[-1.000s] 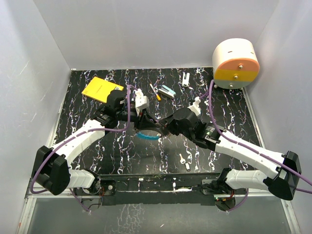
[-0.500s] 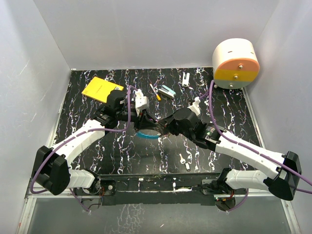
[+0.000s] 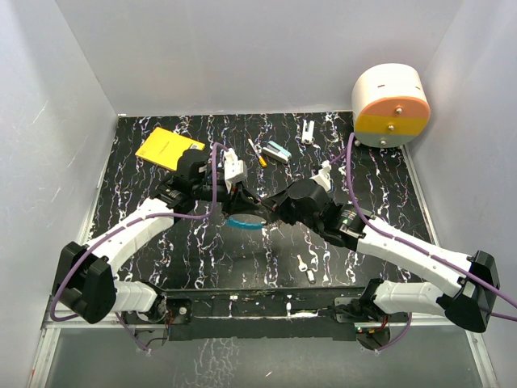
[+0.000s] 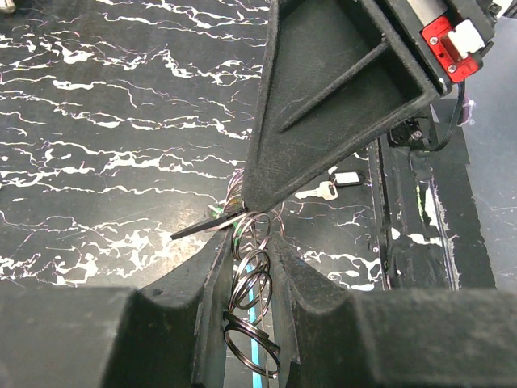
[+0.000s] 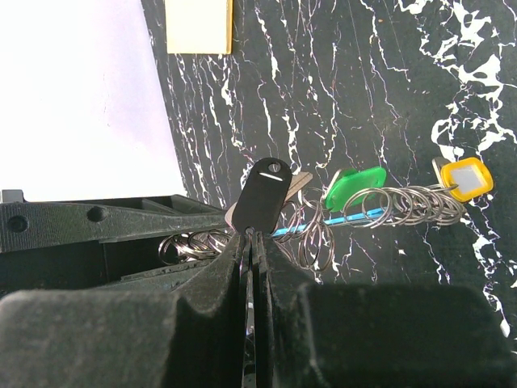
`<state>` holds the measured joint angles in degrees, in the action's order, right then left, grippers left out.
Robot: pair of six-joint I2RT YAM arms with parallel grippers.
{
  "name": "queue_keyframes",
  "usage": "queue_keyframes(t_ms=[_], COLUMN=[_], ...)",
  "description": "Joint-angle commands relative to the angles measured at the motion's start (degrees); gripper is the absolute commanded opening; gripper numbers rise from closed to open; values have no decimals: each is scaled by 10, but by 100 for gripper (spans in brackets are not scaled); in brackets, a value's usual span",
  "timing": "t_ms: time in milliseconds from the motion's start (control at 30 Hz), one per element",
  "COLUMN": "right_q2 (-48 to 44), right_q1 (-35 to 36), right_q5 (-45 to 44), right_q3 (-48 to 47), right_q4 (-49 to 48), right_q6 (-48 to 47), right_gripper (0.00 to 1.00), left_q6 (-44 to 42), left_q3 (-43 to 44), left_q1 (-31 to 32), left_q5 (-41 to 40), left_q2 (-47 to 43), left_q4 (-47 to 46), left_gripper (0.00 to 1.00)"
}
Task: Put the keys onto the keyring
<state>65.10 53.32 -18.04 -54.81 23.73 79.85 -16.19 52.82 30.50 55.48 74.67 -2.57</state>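
At centre workspace, left gripper (image 4: 250, 249) narrowly pinches the light, probably springy keyring (image 4: 255, 283) by its coils, while right gripper (image 5: 252, 238) clamps a thin, likely slippery black-headed key (image 5: 266, 194) by its flat head.

A black marbled table (image 3: 121, 174) carries a yellow pad (image 3: 168, 148), an orange-and-white stick (image 3: 257, 152), a teal block (image 3: 277, 151) and a silver key (image 3: 301, 261).

My left gripper (image 3: 249, 200) and right gripper (image 3: 269, 212) tip to tip mid-frame, both clamped, arms angled inward
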Motion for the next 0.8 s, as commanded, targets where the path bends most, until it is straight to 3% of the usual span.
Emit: queue_keyframes(t_ms=[0, 767], right_q2=[-15, -21], right_q1=[4, 5], right_q5=[-7, -22], right_q3=[-17, -5], right_q4=[-38, -53], right_q6=[8, 44], right_gripper=[8, 8], left_q6=[-20, 3], left_q3=[17, 8], left_q1=[2, 2], left_q5=[10, 15], left_q2=[-19, -20], left_q4=[-6, -35], left_gripper=[0, 0])
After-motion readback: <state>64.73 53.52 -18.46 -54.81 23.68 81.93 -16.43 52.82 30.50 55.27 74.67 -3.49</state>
